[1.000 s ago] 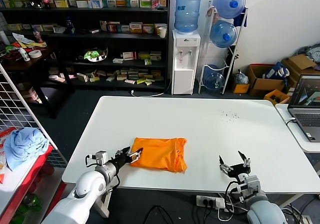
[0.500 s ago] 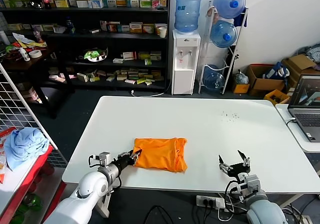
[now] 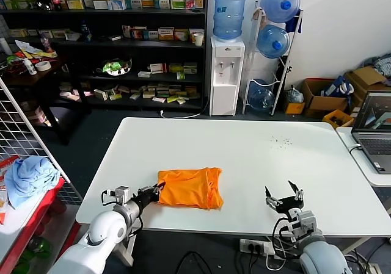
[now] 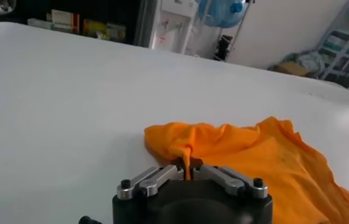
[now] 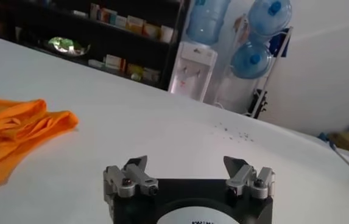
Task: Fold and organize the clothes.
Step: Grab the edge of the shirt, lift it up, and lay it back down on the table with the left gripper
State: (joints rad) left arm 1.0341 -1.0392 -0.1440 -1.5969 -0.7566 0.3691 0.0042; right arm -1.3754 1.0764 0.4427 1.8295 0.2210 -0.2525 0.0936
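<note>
A white table [image 3: 244, 158] fills the middle of the scene, with a dark shelving unit [image 3: 122, 42] of boxes against the far wall and a white water dispenser [image 3: 226, 72] beside it, next to a rack of blue water bottles [image 3: 275, 36]. A laptop [image 3: 374, 130] sits on a second surface at the far right, and a light blue cloth bundle [image 3: 27, 176] lies off the table at the left.

The orange T-shirt [image 3: 186, 187] lies folded into a rough rectangle on the table's near half, slightly left of centre, close to the near edge. In the left wrist view the T-shirt [image 4: 259, 158] spreads away from the camera in soft wrinkles, one corner pulled up into a small peak.

The left gripper [image 3: 154, 190] is at the shirt's left edge, low over the table, its fingers pinched together on that raised bit of orange fabric [image 4: 187, 164].

The right gripper [image 3: 283, 198] rests near the table's near edge, well to the right of the shirt, its fingers [image 5: 134, 167] spread apart and holding nothing. From its wrist camera the shirt [image 5: 16, 131] lies well off to one side.
</note>
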